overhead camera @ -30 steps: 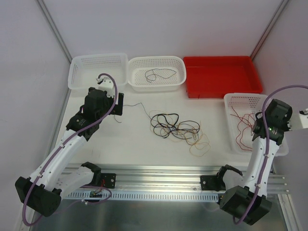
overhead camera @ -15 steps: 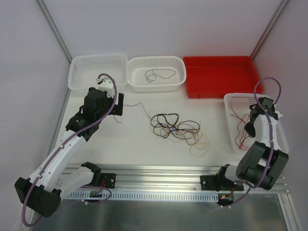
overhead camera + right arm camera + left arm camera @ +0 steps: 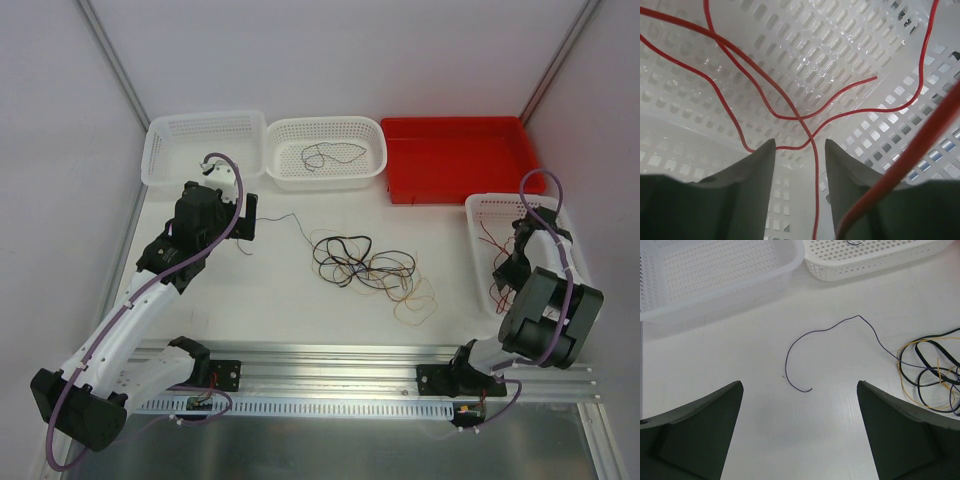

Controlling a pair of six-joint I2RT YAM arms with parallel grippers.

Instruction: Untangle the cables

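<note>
A tangle of black, orange-yellow and purple-grey cables (image 3: 365,268) lies mid-table. One thin purple-grey strand (image 3: 830,330) trails left out of it toward my left gripper (image 3: 800,384), which hovers wide open over bare table with the strand's end just beyond its tips. In the top view that left gripper (image 3: 248,222) is left of the tangle. My right gripper (image 3: 800,141) is down inside the right white basket (image 3: 480,205), jaws parted. Loose red cables (image 3: 790,117) lie on the basket floor, and one runs down through the gap without being pinched.
At the back stand a white basket (image 3: 200,125), a second white basket (image 3: 325,125) holding a dark cable (image 3: 325,155), and a red tray (image 3: 460,125). An aluminium rail (image 3: 330,350) runs along the near edge by the arm bases.
My right arm has folded down from beside the basket into it, and its jaws have gone from shut to parted. The left arm and the tangle have not moved.
</note>
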